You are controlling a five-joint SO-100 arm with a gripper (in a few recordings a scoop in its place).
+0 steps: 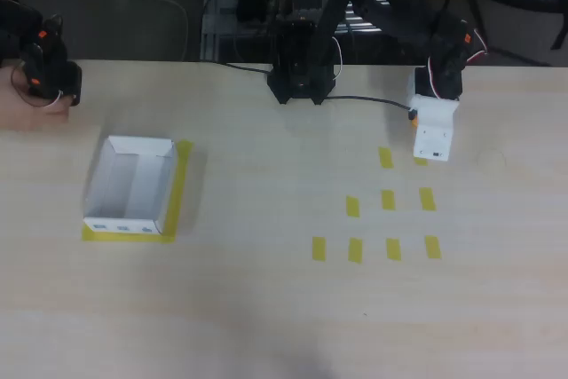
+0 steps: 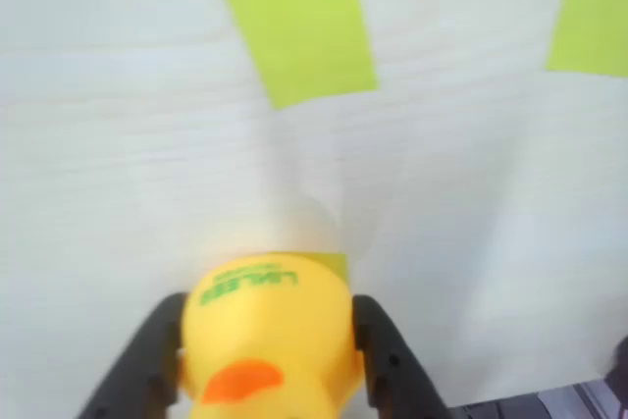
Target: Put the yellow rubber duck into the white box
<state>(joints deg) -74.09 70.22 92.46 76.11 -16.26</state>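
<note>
Small yellow rubber duck (image 2: 267, 340) clamped between dark fingers (image 2: 147, 360) of end effector (image 2: 267, 365), just above pale wooden desk (image 1: 266, 308) among yellow tape strips (image 1: 389, 200). White rectangular cardboard box (image 1: 131, 185) well apart at overhead left, nothing inside.

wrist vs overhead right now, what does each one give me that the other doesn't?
Wrist: the yellow rubber duck sits between the dark fingers, which press its sides; green lettering and an orange beak are visible.
Overhead: the white box at the left on a yellow tape outline, the arm's black base, and the gripper far right of the box, over the tape strips.
Both: the pale wooden table and yellow tape.
</note>
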